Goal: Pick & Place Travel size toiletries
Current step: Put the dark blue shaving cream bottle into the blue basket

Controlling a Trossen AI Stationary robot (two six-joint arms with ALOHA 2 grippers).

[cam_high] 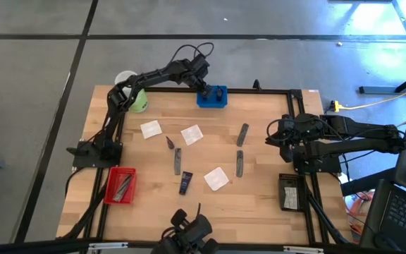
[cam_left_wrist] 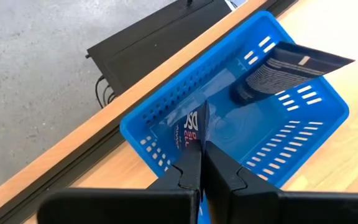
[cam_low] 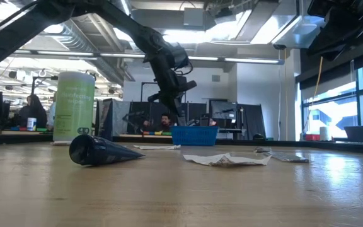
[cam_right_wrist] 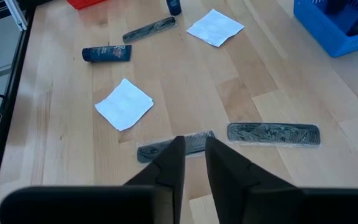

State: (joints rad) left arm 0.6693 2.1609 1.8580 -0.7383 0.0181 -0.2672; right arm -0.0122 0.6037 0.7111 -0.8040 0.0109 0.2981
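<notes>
My left gripper (cam_left_wrist: 202,146) hangs over the blue tray (cam_left_wrist: 166,134) at the table's far edge, shut on a dark squeeze tube with white and red print. A second dark printed tube (cam_left_wrist: 291,67) leans inside that tray. My right gripper (cam_right_wrist: 193,144) waits at the table's right side, slightly open, above a grey comb (cam_right_wrist: 166,147). On the wood lie three grey combs (cam_high: 177,161) (cam_high: 242,134) (cam_high: 240,163), three white sachets (cam_high: 151,128) (cam_high: 192,134) (cam_high: 216,178), a dark cone (cam_high: 169,142) and a navy tube (cam_high: 186,183). My left gripper pinches the dark squeeze tube by its upper edge (cam_left_wrist: 199,142) between its two fingers, coming from above and pointing down. The tube hangs edge-on below the fingertips, upright, with its lower part inside the blue tray.
A big light-green bottle (cam_high: 136,99) stands at the far left corner. A red tray (cam_high: 120,185) with something grey in it sits near the left edge, and a black tray (cam_high: 289,192) near the right. Black rails frame the table. People sit in the room behind.
</notes>
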